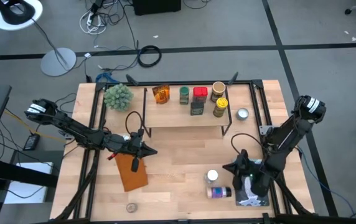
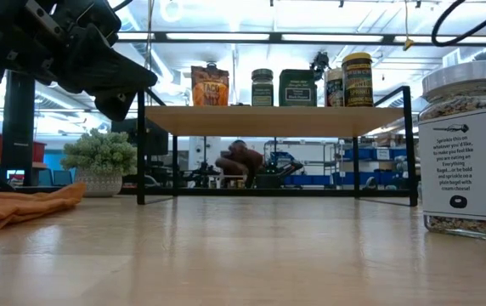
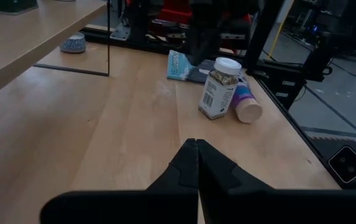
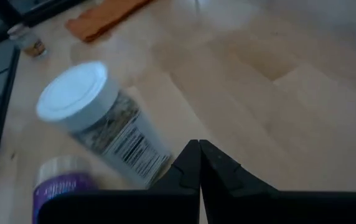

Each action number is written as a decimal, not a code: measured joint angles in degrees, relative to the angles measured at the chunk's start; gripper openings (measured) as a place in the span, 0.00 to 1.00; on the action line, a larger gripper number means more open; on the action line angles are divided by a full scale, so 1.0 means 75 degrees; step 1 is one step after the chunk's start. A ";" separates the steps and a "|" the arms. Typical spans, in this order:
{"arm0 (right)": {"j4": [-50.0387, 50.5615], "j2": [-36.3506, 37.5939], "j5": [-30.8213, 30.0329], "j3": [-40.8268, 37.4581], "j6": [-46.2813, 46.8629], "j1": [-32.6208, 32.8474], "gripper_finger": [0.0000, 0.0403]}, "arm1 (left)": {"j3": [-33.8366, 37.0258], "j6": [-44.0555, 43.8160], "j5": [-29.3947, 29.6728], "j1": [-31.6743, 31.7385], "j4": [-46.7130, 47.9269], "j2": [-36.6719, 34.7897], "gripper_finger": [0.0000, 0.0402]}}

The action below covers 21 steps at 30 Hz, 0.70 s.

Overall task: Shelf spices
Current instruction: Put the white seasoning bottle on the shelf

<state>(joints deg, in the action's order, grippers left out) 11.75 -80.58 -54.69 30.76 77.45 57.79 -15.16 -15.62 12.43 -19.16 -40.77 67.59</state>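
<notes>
While the left gripper (image 1: 148, 150) hangs closed over the orange cloth's end, the right gripper (image 4: 198, 163), fingers pressed together, sits low just beside the white-lidded jar (image 4: 100, 121), well in front of the shelf (image 1: 184, 118).

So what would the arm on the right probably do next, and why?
Probably open its fingers and drop over the white-lidded jar. The right end effector hovers just beside that jar with its fingers shut, holding nothing, and the jar stands upright on the table, not yet on the shelf, where several spices already sit.
</notes>
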 joint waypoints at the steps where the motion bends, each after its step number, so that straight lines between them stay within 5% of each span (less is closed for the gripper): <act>1: -0.0024 0.0000 0.0154 0.0000 -0.0079 0.0069 0.00 | 0.0000 -0.0005 0.0002 0.0000 0.0000 0.0000 0.00; 12: -0.1708 -0.0279 0.2379 0.0012 -0.1813 -0.0623 0.00 | 0.0003 -0.0008 0.0185 0.0000 0.0000 0.0000 0.00; 16: -0.2401 -0.0934 0.3644 0.0012 -0.2200 -0.1364 0.00 | 0.0003 -0.0008 0.0262 0.0000 0.0000 0.0000 0.00; 21: -0.4089 -0.1846 0.4246 0.0015 -0.3462 -0.2170 0.00 | 0.0003 -0.0008 0.0268 0.0000 0.0000 0.0000 0.00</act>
<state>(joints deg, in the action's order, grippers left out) -18.92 -94.42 -22.84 30.88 51.48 41.52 -15.14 -15.68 14.44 -19.16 -40.77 67.59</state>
